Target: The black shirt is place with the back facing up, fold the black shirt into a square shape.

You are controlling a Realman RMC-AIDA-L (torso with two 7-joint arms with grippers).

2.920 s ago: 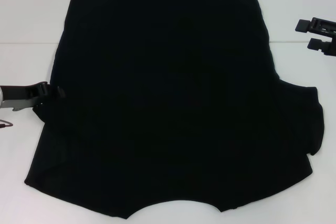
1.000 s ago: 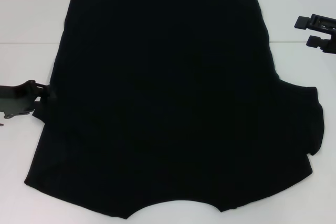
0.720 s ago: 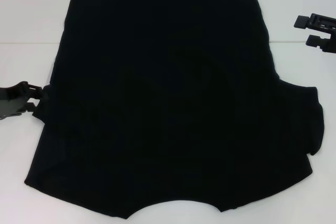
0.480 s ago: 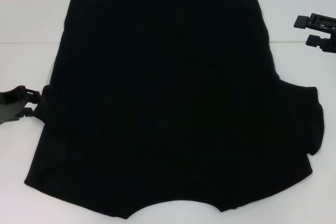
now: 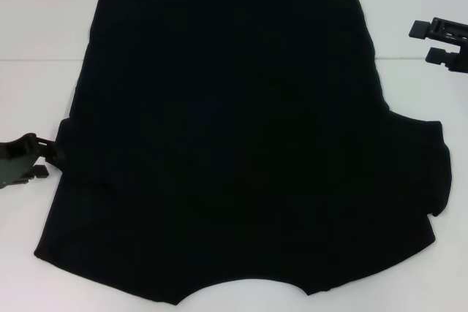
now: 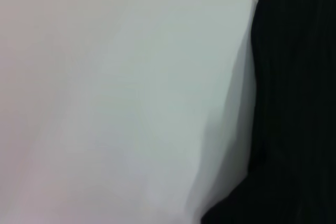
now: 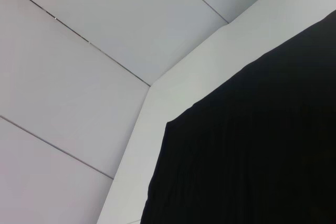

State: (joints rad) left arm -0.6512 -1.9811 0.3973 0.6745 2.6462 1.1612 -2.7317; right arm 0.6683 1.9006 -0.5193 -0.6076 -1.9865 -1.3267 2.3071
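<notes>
Currently | black shirt (image 5: 234, 137) flat on white table (image 5: 36, 20), hem far, neckline near | left gripper (image 5: 45, 157) at its left edge, nearer, jaws' spread indiscernible | right gripper (image 5: 423, 42) apart, fingers spread, empty

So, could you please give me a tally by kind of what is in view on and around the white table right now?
Shirts: 1, the black shirt spread flat.
Grippers: 2, the left gripper at the shirt's left edge and the right gripper off its far right side.
Tables: 1, the white table.
Total: 4
</notes>
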